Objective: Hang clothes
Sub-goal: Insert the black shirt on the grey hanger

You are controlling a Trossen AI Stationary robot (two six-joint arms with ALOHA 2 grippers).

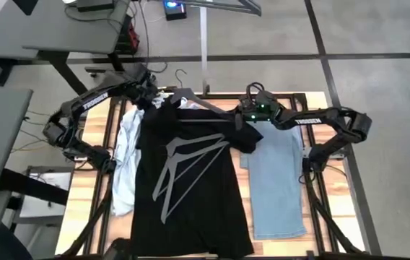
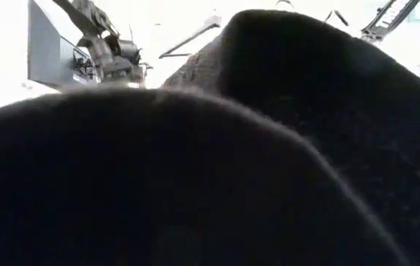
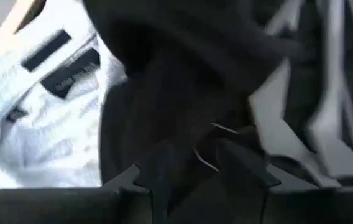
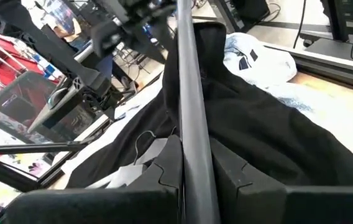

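A black t-shirt [image 1: 190, 180] lies spread flat in the middle of the table, with grey hangers [image 1: 183, 159] lying on it. A dark hanger [image 1: 190, 101] sits at the t-shirt's far end, its hook [image 1: 180, 75] pointing to the far edge. My right gripper [image 1: 242, 115] is shut on this hanger's right end. My left gripper [image 1: 151, 97] is shut on the t-shirt's far left part. The pale collared shirt [image 1: 124, 159] lies crumpled at the left, partly under the t-shirt. A light blue t-shirt lies flat at the right. Black cloth [image 2: 210, 162] blocks the low view. My left gripper has black t-shirt cloth [image 3: 189, 149] between its two fingers [image 3: 251, 174], near the garment's far left shoulder. One layer or several, I cannot tell. The rest of the t-shirt lies on the table. My right gripper pinches the dark hanger's straight bar [image 4: 187, 124] between its two fingers [image 4: 232, 171]. The fingers lie along the bar, coming level from the table's right. The bar runs on away from them over the black cloth [image 4: 276, 137].
A metal rack post [image 1: 203, 43] rises behind the table's far edge. A dark frame [image 1: 313, 144] runs around the wooden tabletop. Desks and gear stand to the far left [image 1: 82, 29].
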